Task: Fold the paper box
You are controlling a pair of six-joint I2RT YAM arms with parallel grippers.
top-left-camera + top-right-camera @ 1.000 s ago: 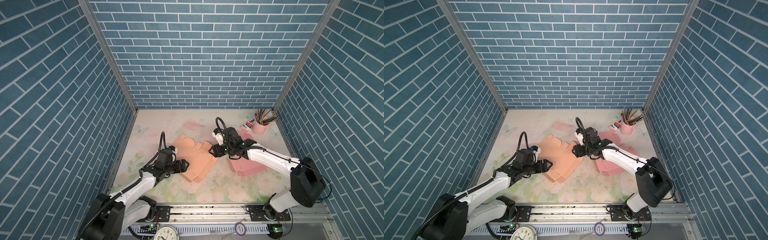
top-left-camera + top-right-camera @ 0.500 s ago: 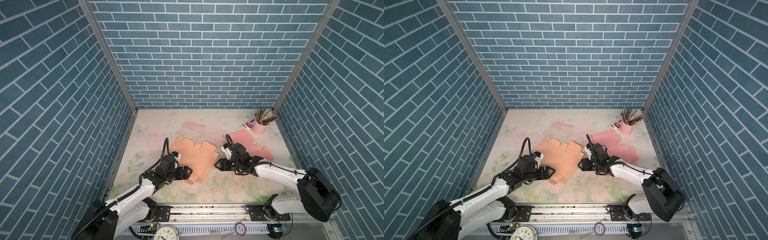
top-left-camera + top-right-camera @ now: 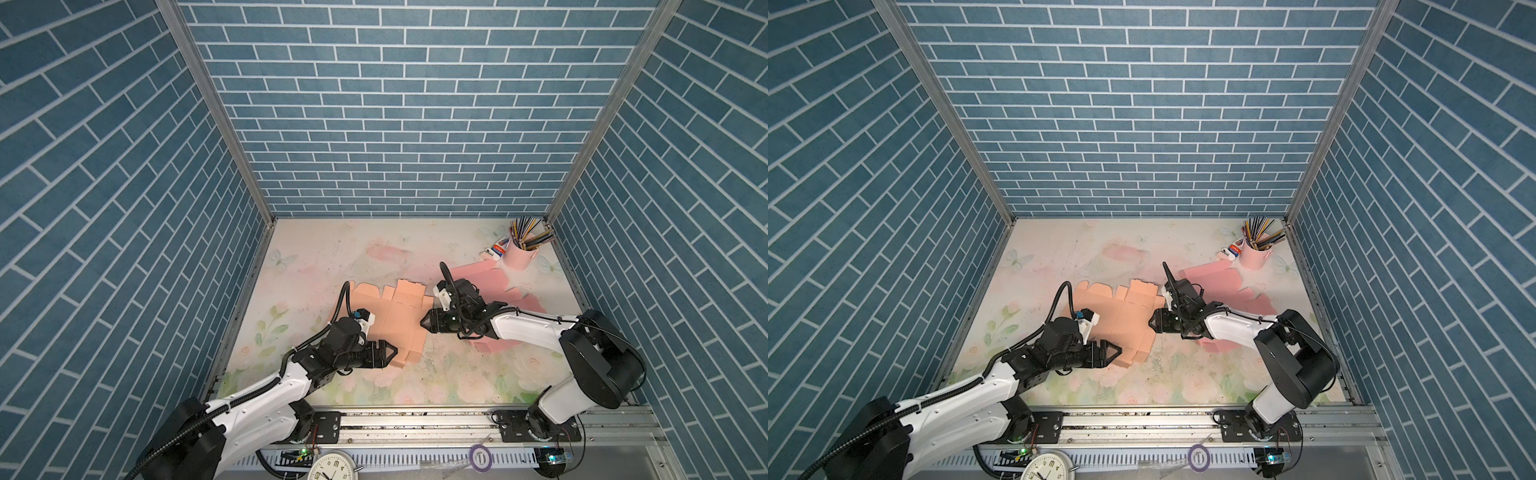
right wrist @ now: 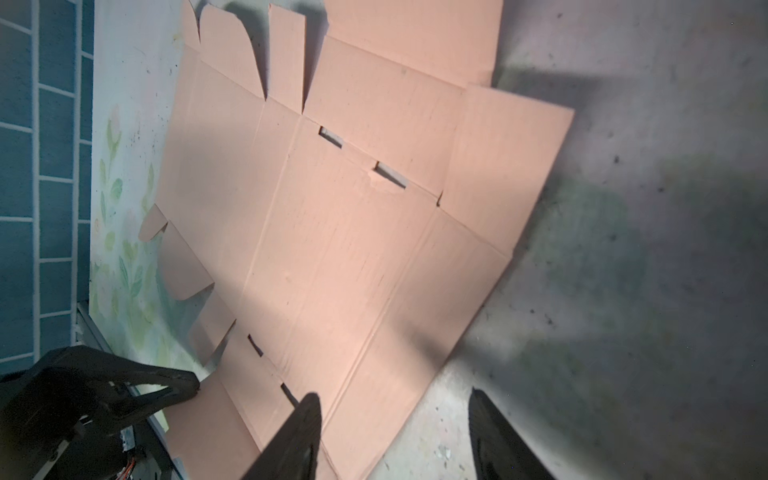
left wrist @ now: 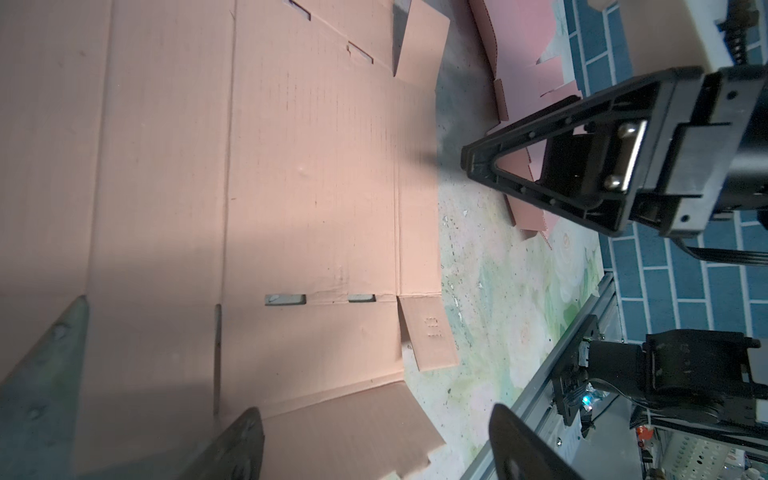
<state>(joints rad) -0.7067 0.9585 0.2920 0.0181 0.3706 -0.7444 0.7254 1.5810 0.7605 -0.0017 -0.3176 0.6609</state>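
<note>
The paper box (image 3: 390,320) (image 3: 1121,320) is a flat salmon cardboard blank with flaps and slots, lying on the floral table in both top views. My left gripper (image 3: 394,354) (image 3: 1118,351) is low at its front edge. In the left wrist view it (image 5: 374,440) stands open, with a front flap (image 5: 345,428) lying between the fingers (image 5: 237,449). My right gripper (image 3: 424,322) (image 3: 1152,322) points at the blank's right edge. In the right wrist view it (image 4: 390,432) is open, one finger (image 4: 295,436) over the cardboard (image 4: 353,232) and its partner over bare table.
Pink cardboard blanks (image 3: 490,278) lie under and behind the right arm. A pink cup of pencils (image 3: 521,253) stands in the back right corner. Brick-patterned walls enclose three sides. A metal rail (image 3: 415,419) runs along the front, with a clock (image 3: 332,467) below it.
My right gripper has come forward and down from the blank's back right corner to its right edge. My left gripper slid from the left edge to the front edge.
</note>
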